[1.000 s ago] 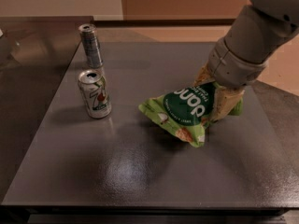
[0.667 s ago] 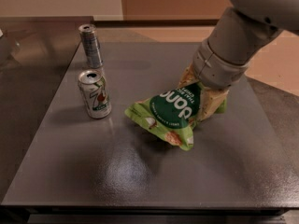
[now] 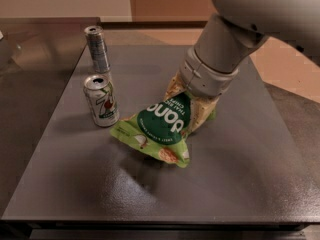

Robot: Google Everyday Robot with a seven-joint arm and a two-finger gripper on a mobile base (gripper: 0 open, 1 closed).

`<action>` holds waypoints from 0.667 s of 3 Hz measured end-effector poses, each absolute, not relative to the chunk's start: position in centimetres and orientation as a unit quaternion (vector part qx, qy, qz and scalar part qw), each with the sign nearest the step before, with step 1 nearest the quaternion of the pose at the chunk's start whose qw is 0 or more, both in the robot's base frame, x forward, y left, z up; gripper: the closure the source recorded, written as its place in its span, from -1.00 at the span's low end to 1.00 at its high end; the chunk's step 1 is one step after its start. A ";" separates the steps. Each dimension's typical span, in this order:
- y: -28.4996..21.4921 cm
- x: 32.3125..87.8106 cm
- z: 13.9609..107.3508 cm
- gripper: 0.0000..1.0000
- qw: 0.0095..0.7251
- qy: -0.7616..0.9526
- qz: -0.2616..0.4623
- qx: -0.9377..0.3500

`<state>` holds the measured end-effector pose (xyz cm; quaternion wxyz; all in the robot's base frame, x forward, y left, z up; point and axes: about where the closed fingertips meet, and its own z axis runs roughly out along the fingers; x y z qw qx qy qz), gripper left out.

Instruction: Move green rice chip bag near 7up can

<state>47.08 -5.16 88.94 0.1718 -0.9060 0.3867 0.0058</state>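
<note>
The green rice chip bag (image 3: 160, 126) is a crinkled light-green pouch with a dark-green round label. It hangs tilted from my gripper (image 3: 192, 104), which is shut on its upper right end. Its lower left corner is close to the tabletop, just right of the 7up can (image 3: 101, 100). The 7up can is short, white and green with a silver top, and stands upright at the left of the table. A small gap separates the bag from the can.
A taller, slim silver-grey can (image 3: 97, 49) stands upright behind the 7up can. The dark grey tabletop (image 3: 225, 179) stretches to the front and right. My arm (image 3: 235, 29) reaches in from the upper right.
My gripper has carried the bag leftward, from the table's middle right towards the 7up can. The two cans have not moved.
</note>
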 end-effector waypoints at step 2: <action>-1.5 47.7 87.5 0.16 0.168 0.332 0.004 -0.928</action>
